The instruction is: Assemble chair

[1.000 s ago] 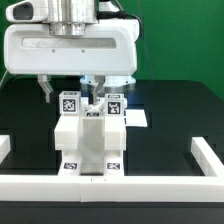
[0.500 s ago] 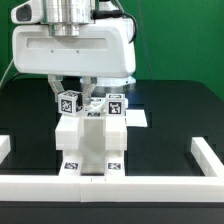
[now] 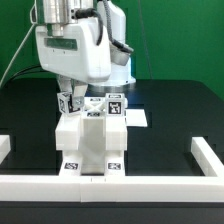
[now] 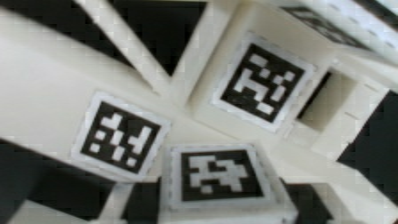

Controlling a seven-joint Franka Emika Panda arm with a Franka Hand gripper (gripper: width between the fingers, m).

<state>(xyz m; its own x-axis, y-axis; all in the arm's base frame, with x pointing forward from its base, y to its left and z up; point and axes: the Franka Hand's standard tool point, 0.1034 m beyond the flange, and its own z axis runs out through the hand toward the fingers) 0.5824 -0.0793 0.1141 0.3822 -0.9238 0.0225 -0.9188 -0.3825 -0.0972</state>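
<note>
The chair assembly [image 3: 92, 140], made of chunky white tagged parts, stands upright at the table's middle. A tagged block [image 3: 114, 103] is on its top at the exterior view's right. A small tagged cube [image 3: 68, 103] sits tilted at the top on the exterior view's left. My gripper [image 3: 78, 97] comes down from above and is shut on this cube. In the wrist view the cube's tag [image 4: 217, 172] lies between my dark fingers [image 4: 143, 200]. Two more tags [image 4: 267, 80] of the chair lie just beyond, blurred.
Long white border bars run along the front [image 3: 110, 184] and both sides [image 3: 206, 158] of the black table. A thin flat white board [image 3: 139, 117] lies behind the assembly at the exterior view's right. A green wall stands behind.
My hand has turned about its vertical axis above the chair. The cube's tag has turned with it and now sits tilted. The chair assembly has stayed in place.
</note>
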